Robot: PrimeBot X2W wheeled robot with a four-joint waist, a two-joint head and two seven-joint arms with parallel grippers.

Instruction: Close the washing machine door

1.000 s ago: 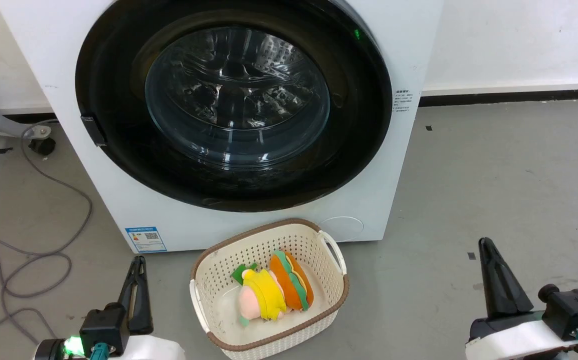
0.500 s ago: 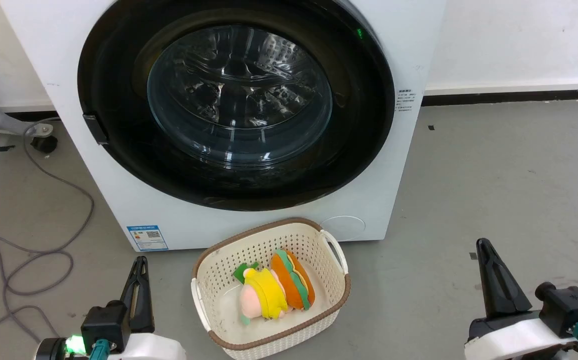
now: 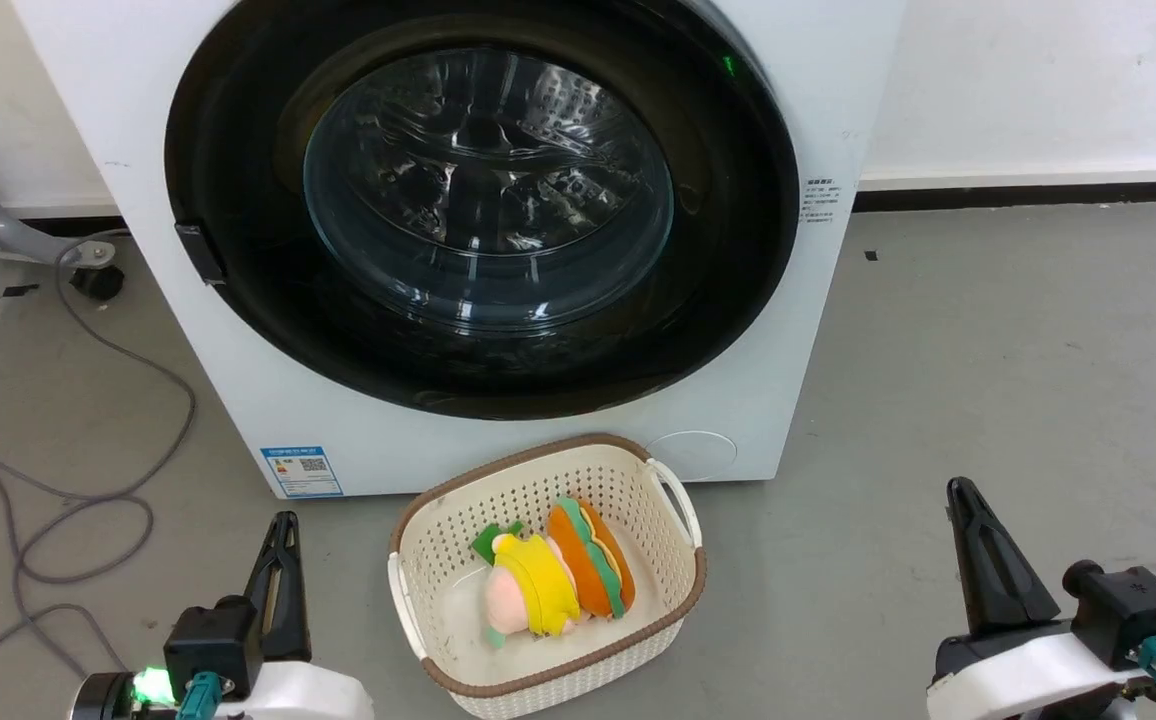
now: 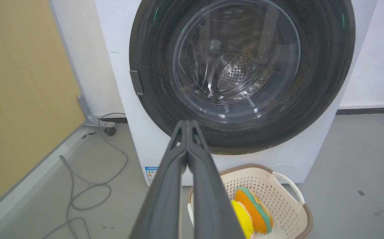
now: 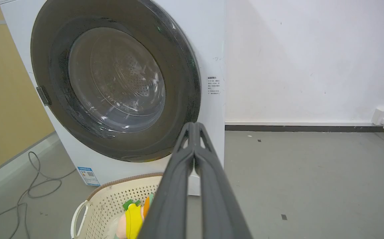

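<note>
only my head camera has drifted this last second. the large round door with glossy black rim and clear glass bowl (image 3: 483, 200) still sits flush in the big white front-loading washing machine (image 3: 338, 440), well ahead of my left gripper (image 3: 284, 522) and right gripper (image 3: 959, 492). both are pinched together and empty. i judge the task done.

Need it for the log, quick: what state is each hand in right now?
Left hand: closed, holding nothing.
Right hand: closed, holding nothing.
</note>
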